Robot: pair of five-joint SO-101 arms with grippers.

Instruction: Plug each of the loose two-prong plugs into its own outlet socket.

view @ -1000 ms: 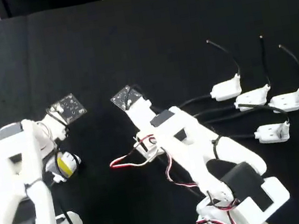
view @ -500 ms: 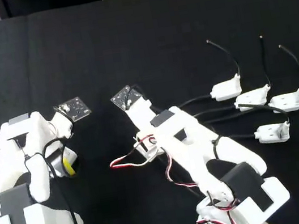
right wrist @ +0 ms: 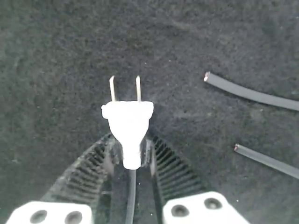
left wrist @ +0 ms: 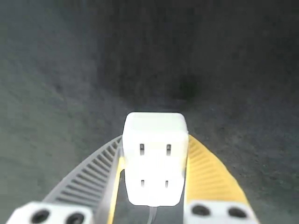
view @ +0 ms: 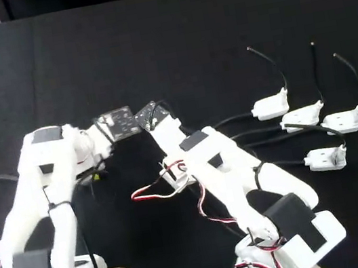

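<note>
Left gripper point(left wrist: 155, 156): closed on a white outlet socket point(left wrist: 155, 135), fingers clamped against its 2 sides. The slotted face is turned to the wrist camera, with 2 pairs of slots showing.

Right gripper point(right wrist: 131, 142): closed on the neck of a white 2-prong plug point(right wrist: 127, 116). Its cord point(right wrist: 131, 196) trails back between the fingers. The prongs point(right wrist: 138, 88) are bare and point away from the wrist.

High view: left arm point(view: 49, 176) and right arm point(view: 226, 167) meet wrist to wrist over the middle of the table point(view: 169, 32), but plug and socket are still well apart. 4 more white pieces point(view: 303, 115) with black cords lie near the table's right edge. Cannot tell whether each is a mated pair.

Step in hand, as I judge it: mating this plug to this socket.
- Bring the prongs square to 1 pair of slots, both blades level with them and the axes in line before any push.
- The left should hold rigid as the anvil while the right drives slowly, straight along the prong axis.
- Risk: the grip on the narrow neck may let the plug pivot if a blade catches the face. In that case back off and realign rather than force it.
</note>
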